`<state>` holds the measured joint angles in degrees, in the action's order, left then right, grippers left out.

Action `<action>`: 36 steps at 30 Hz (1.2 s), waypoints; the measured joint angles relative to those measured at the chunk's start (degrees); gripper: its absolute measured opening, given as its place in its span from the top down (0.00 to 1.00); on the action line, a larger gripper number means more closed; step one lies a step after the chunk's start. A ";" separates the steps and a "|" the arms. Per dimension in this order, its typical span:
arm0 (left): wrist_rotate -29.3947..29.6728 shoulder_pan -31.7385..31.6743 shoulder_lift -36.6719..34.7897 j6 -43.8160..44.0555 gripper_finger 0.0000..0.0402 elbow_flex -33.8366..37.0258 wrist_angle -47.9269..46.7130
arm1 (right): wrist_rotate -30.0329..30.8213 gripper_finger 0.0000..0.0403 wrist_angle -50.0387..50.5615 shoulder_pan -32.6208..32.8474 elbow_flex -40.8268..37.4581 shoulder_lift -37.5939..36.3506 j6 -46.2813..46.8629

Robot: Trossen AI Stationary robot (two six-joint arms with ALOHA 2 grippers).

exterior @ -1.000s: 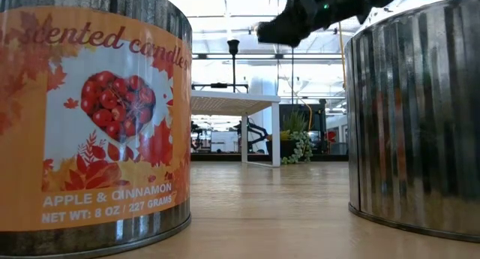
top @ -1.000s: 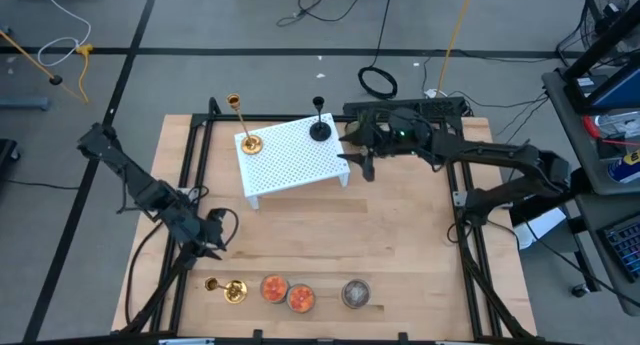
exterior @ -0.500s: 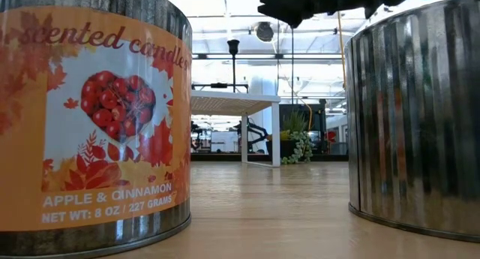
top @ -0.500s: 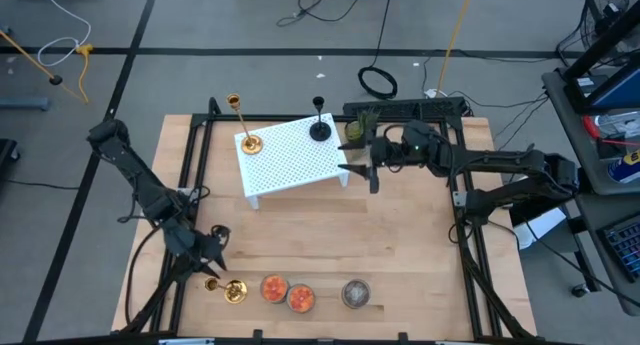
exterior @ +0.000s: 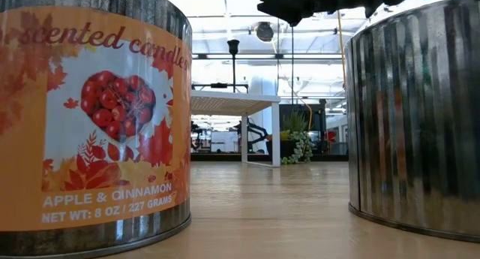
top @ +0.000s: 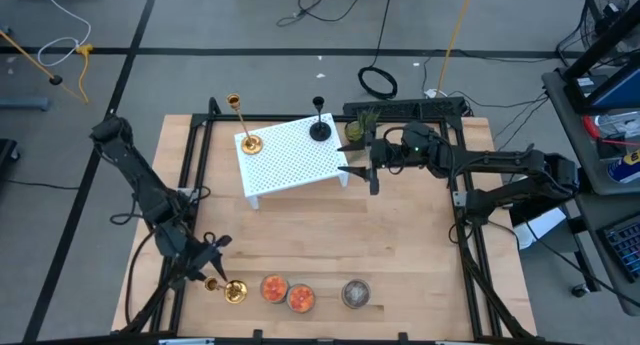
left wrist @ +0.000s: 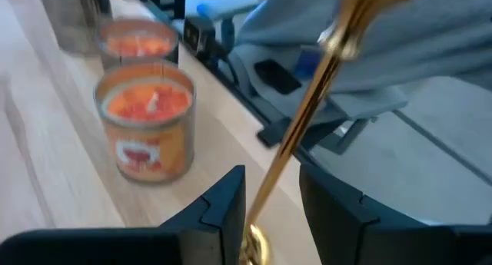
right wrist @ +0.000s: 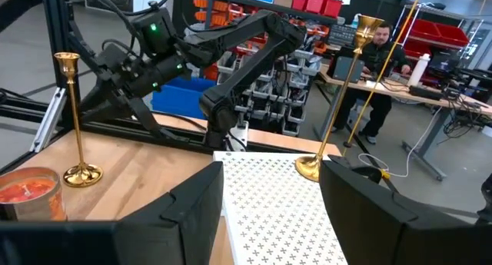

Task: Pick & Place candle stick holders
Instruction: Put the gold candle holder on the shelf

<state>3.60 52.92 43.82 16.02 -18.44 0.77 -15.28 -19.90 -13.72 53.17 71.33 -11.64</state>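
Note:
One gold candle stick holder (top: pixel 228 289) stands upright on its round base near the table's front left corner; it also shows in the right wrist view (right wrist: pixel 77 119). My left gripper (top: pixel 208 257) is open, and its fingers stand on either side of the holder's thin stem (left wrist: pixel 296 138). A second gold holder (top: pixel 244 125) and the shorter black holder (top: pixel 319 123) stand on the white perforated platform (top: pixel 295 165). My right gripper (top: pixel 362 177) is open and empty, raised beside the platform's right end.
Two orange candles in jars (top: pixel 287 293) and a silver tin (top: pixel 355 294) stand in a row along the near edge, right of the front gold holder. Black frame rails run along the table's sides. A person sits at a desk beyond the table (right wrist: pixel 377 42).
My left gripper has gone toward the table's near edge to the front gold holder, and its open fingers now stand around the stem. My right gripper has drawn up and a little toward the table's near edge, away from the black holder, then kept still. The holders have not moved.

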 joint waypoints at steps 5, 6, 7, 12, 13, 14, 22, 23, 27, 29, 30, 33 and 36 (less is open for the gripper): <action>1.01 0.60 3.00 -6.47 0.68 0.00 6.64 | -0.01 0.47 0.00 0.00 0.02 0.02 0.00; 0.99 0.60 3.63 -7.99 0.68 0.00 7.99 | -0.03 0.47 0.01 0.00 0.01 0.02 0.00; 1.01 0.60 4.23 -9.50 0.68 0.00 8.90 | -0.03 0.47 0.00 0.00 0.00 0.02 0.00; 2.51 0.60 6.72 -13.85 0.68 0.00 9.80 | -0.05 0.47 0.00 0.00 0.02 0.02 0.00; 2.94 0.60 7.16 -13.83 0.68 0.00 9.81 | -0.06 0.47 0.00 0.00 0.00 0.02 0.00; 3.36 0.60 7.58 -13.81 0.68 0.00 9.79 | -0.06 0.47 0.00 0.00 0.01 0.02 0.00; 3.95 0.60 9.48 -14.26 0.93 -0.01 9.86 | -0.08 0.47 0.00 0.00 0.00 0.02 0.00; 4.40 0.60 9.48 -14.26 0.95 -0.02 10.15 | -0.09 0.47 0.01 0.00 0.01 0.02 0.00; 14.42 0.24 9.48 -15.37 0.94 0.00 17.19 | -0.08 0.47 0.00 0.00 0.00 0.02 0.02; 17.85 -0.67 9.43 -16.92 0.94 -0.02 21.80 | -0.08 0.47 0.00 0.00 0.00 0.02 0.85; 18.13 -1.37 9.46 -17.07 0.96 -0.02 23.79 | -0.08 0.47 0.00 0.00 0.02 0.02 1.40; 18.19 -3.74 9.43 -16.70 0.96 -0.29 27.88 | -0.08 0.47 0.00 0.00 0.00 0.02 2.73; 19.99 -5.72 9.43 -15.51 0.96 -1.69 24.24 | -0.08 0.47 0.00 0.00 0.00 0.02 3.01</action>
<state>23.58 47.20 53.25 0.52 -20.13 25.01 -15.35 -19.90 -13.72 53.17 71.35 -8.63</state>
